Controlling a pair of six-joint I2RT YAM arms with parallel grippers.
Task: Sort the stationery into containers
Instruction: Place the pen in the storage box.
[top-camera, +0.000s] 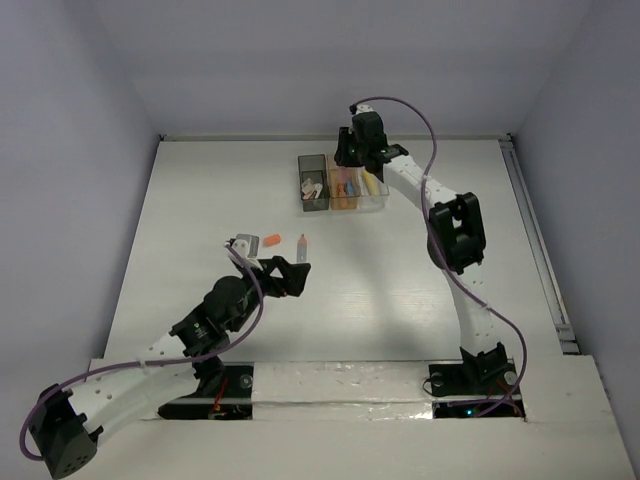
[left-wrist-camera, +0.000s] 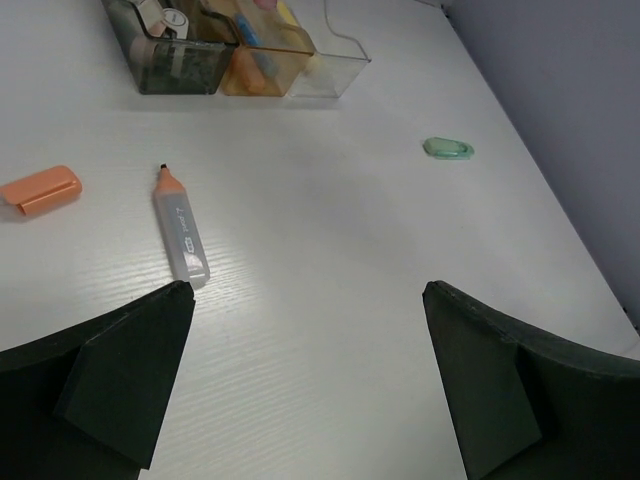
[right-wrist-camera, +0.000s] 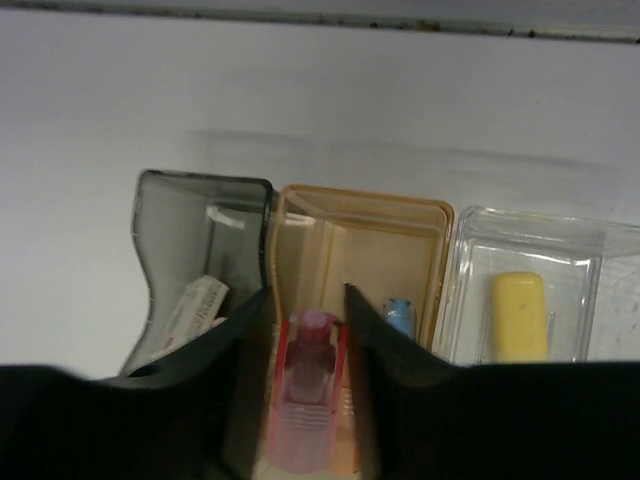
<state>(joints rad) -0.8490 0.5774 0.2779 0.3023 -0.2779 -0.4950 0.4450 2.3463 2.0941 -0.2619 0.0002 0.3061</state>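
The right gripper (right-wrist-camera: 305, 300) is clamped on a pink marker (right-wrist-camera: 305, 395), its fingers pressed to either side, above the far end of the orange bin (right-wrist-camera: 360, 215), where a blue marker (right-wrist-camera: 400, 315) lies. A yellow piece (right-wrist-camera: 520, 315) sits in the clear bin (right-wrist-camera: 530, 225) and a white eraser (right-wrist-camera: 195, 305) in the grey bin (right-wrist-camera: 160, 230). The left gripper (left-wrist-camera: 308, 290) hangs spread wide and empty over the table (left-wrist-camera: 330, 200), with an uncapped marker (left-wrist-camera: 180, 235) just beside its left finger and an orange cap (left-wrist-camera: 40, 188) farther left.
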